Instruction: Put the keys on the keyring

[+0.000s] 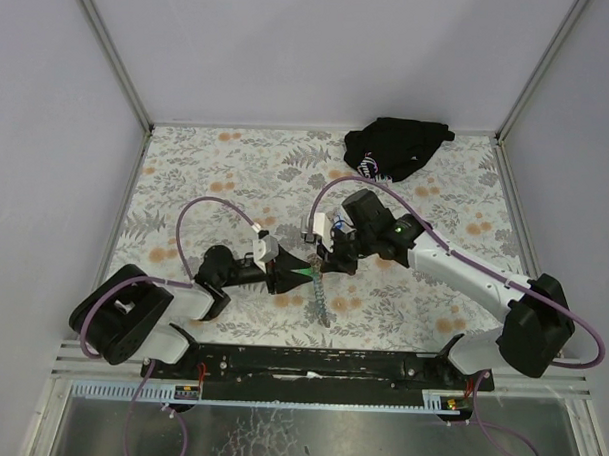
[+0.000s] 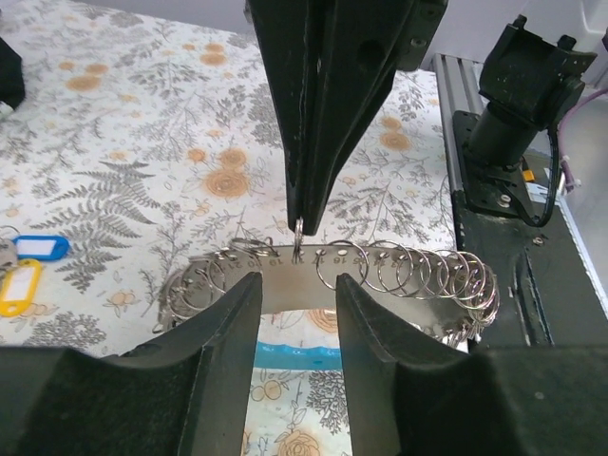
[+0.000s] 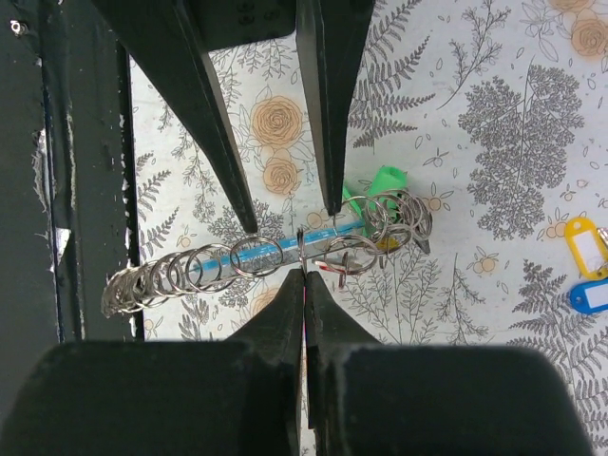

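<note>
A curved metal plate (image 2: 285, 280) carries a row of thin keyrings (image 2: 418, 271) over a light-blue strap (image 3: 249, 256) with a green tag (image 3: 385, 180). My right gripper (image 3: 304, 271) is shut on one ring (image 3: 300, 242), held edge-on; it comes down from above in the left wrist view (image 2: 299, 220). My left gripper (image 2: 299, 285) has its jaws apart, with its fingertips (image 2: 249, 290) at the plate's near edge and nothing clamped between them. The keys' blue tag (image 3: 589, 296) lies beside a yellow tag (image 3: 584, 245) on the cloth, apart from both grippers. In the top view the grippers meet at mid-table (image 1: 313, 266).
A black cloth bundle (image 1: 395, 146) lies at the back right. The black base rail (image 1: 310, 363) runs along the near edge, with the right arm's base (image 2: 518, 95) on it. Grey walls close in the flowered table (image 1: 207, 165).
</note>
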`<state>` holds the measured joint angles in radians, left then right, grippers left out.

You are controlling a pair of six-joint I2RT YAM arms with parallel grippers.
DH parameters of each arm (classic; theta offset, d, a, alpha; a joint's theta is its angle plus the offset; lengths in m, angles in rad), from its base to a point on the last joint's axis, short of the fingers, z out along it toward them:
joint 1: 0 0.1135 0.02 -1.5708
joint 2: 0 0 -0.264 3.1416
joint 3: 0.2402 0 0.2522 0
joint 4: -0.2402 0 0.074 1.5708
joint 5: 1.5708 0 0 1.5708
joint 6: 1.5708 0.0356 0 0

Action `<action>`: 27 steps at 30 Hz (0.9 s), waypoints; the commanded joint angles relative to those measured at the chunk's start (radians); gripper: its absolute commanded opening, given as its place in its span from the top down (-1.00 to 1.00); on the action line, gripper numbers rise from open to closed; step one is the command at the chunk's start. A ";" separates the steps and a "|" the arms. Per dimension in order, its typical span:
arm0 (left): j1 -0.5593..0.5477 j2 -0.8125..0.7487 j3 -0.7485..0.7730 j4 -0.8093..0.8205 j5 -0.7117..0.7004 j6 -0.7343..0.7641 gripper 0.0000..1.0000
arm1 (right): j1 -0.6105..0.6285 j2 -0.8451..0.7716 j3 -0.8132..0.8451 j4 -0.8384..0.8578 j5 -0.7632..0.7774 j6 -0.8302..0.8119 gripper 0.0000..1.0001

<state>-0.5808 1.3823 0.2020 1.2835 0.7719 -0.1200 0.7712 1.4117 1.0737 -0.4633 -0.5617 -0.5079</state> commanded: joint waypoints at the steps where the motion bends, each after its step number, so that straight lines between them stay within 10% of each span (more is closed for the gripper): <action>1: 0.000 0.043 0.038 0.079 0.052 -0.028 0.31 | 0.025 0.008 0.068 -0.009 0.028 -0.009 1.00; 27: -0.001 0.070 0.057 0.054 0.066 -0.020 0.84 | 0.068 0.048 0.108 -0.040 0.050 -0.008 1.00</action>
<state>-0.5808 1.4483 0.2344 1.2881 0.8307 -0.1524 0.8257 1.4620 1.1252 -0.5121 -0.5072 -0.5083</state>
